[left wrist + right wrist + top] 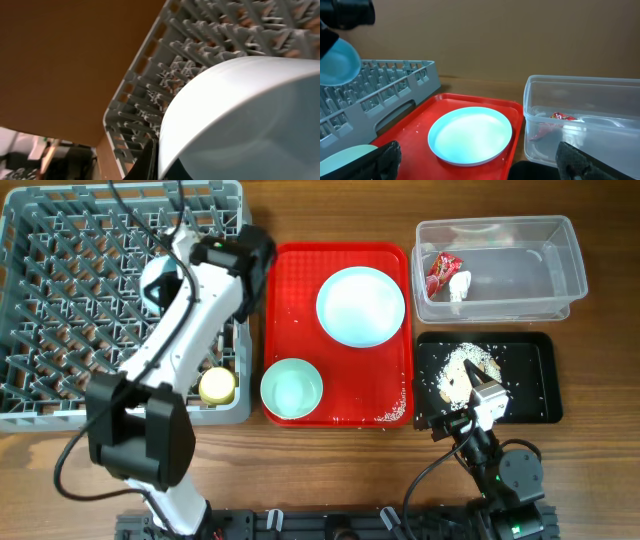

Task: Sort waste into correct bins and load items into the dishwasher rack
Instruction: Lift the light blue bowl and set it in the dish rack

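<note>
Overhead: left jaws pinch a small pale blue-green round bowl (158,283) over the large grey pegged plastic rack (60,300), right jaws spread empty; the rim grip could slip, dropping it askew.

overhead: straight down, whole table (590,480). left wrist: super close on bowl (235,110) above dishwasher rack (150,95). right wrist: low at front edge, facing back across red tray (415,125), plate (470,134), clear tub (590,100); overhead shares those.

Red tray (290,290), grey rack (60,280), pale blue bowl (250,125).
</note>
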Robot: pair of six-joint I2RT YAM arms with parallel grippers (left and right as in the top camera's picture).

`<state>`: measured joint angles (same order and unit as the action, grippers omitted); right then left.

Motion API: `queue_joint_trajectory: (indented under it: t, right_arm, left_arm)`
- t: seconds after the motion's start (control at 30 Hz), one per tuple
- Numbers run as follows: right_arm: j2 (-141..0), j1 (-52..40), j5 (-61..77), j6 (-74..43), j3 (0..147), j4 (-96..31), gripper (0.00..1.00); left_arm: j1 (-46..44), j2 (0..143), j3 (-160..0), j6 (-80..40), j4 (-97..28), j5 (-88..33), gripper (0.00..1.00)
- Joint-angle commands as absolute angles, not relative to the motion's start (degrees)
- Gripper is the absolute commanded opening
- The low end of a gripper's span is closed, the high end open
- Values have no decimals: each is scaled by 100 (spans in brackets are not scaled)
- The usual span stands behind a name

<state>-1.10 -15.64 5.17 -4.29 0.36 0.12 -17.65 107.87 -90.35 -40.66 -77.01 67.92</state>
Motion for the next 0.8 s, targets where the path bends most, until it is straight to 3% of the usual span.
queue_joint_trajectory:
  t: [0.0, 0.4, 0.77]
  right_arm:
    - [-64, -1535, 622, -489, 30, 40, 100]
    - [-64, -1535, 622, -489, 30, 40, 100]
    - [-64, -1535, 622, -489, 30, 40, 100]
  left_arm:
    - [-1691, 11015, -8993, -4250, -7594, 7096, 4]
    - [-1918, 11780, -8796, -4403, -7710, 6536, 4]
    - [-2003, 11743, -8884, -5194, -8755, 6744, 4]
